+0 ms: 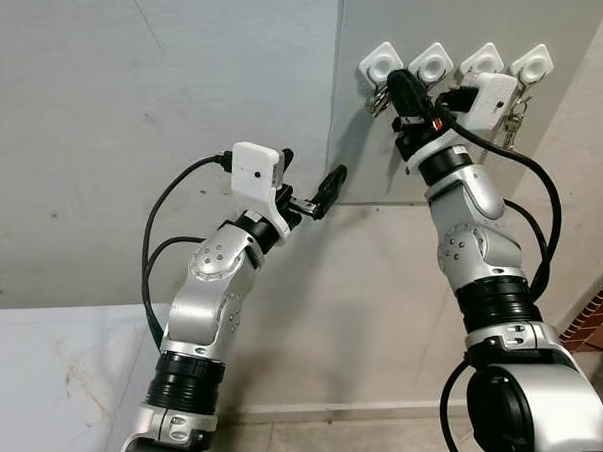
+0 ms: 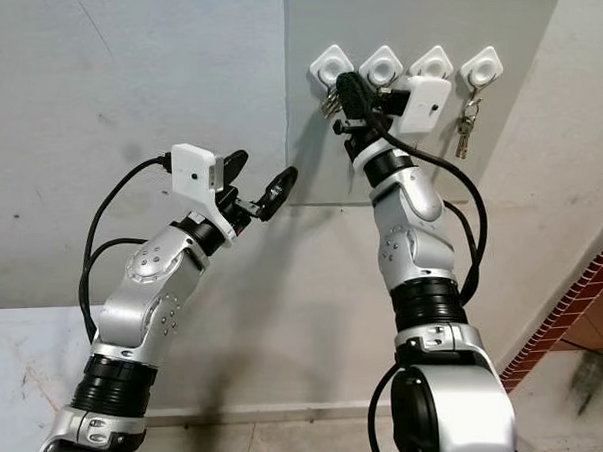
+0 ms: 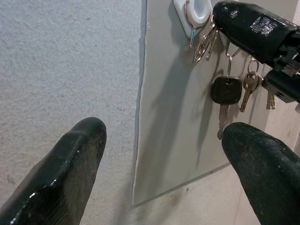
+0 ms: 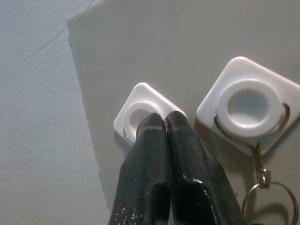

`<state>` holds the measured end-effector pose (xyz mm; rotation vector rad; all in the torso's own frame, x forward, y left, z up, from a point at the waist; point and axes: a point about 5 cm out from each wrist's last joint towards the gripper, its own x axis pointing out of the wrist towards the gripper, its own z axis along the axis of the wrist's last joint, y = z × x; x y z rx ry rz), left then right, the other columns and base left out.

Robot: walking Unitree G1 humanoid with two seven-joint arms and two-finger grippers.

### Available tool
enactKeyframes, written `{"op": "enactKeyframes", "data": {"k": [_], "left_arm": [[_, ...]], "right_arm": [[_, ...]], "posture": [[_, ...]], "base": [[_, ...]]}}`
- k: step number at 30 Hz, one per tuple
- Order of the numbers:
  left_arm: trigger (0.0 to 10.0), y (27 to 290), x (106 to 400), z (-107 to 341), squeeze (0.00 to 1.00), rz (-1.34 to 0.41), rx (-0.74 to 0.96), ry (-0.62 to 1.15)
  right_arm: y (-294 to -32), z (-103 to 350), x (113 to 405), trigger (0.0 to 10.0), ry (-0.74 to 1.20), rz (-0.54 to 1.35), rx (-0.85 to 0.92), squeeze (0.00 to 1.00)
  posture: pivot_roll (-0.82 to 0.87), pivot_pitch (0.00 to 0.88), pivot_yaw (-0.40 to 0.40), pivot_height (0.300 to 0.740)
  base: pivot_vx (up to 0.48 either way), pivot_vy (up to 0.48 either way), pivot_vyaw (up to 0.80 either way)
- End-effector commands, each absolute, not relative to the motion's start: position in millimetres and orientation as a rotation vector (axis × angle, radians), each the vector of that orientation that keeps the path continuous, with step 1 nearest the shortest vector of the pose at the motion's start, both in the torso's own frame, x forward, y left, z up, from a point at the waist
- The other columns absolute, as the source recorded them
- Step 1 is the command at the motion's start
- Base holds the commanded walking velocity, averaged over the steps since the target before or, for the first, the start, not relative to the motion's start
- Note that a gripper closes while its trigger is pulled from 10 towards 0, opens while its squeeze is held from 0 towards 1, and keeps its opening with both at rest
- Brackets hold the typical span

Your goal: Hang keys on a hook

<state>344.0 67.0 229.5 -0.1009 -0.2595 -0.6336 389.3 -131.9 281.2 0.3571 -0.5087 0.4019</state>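
Right end effector (image 4: 165, 123), fingers pressed together, touches the leftmost white hook (image 4: 140, 112) where keys (image 3: 226, 91) hang; left end effector (image 2: 263, 184) hovers apart beside the board (image 1: 563, 24).

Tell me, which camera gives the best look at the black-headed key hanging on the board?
The left wrist view: the black-headed key hangs in plain sight below its hook, with the right gripper beside it. In the eye views the right arm mostly covers it. The right wrist view shows hooks and a ring, not the key.
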Motion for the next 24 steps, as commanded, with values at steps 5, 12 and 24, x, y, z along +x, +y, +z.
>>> {"op": "enactKeyframes", "data": {"k": [5,12,24], "left_arm": [[10.0,68.1,340.7,233.7,0.00,-0.629,-0.106,-0.273],[10.0,70.5,339.7,231.4,0.00,-0.617,-0.114,-0.263],[10.0,68.5,340.2,231.2,0.00,-0.622,-0.118,-0.255]], "right_arm": [[-134.3,282.3,394.4,10.0,-0.455,0.292,0.403,0.00],[-129.3,267.0,391.1,10.0,-0.342,0.178,0.478,0.00],[-108.0,262.6,360.3,10.0,-0.444,0.503,0.542,0.00]], "posture": [[0.03,0.000,-0.032,0.740],[0.03,0.000,-0.031,0.740],[0.02,0.000,-0.024,0.740]], "base": [[0.000,0.000,0.00],[0.000,0.000,0.00],[0.000,0.000,0.00]]}}
